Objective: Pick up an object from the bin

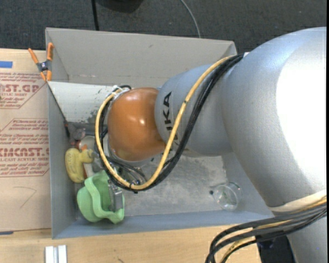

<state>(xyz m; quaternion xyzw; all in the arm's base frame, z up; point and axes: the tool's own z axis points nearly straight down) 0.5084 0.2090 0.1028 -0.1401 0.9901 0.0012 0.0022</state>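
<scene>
The gripper [116,198], tucked under the arm's orange cover so I cannot tell its opening, sits low against a green curled thing [96,206] in the bin's [153,53] lower-left corner beside a yellow duck [75,166], apparently positioning for a grasp that next needs a firm close and a straight lift.

This looks like a robotics lab: a big silver robot arm [274,108] strung with cables [189,103] reaches into a grey metal bin [142,53] holding a yellow rubber duck [77,164], beside a wooden worktop [153,245].
</scene>
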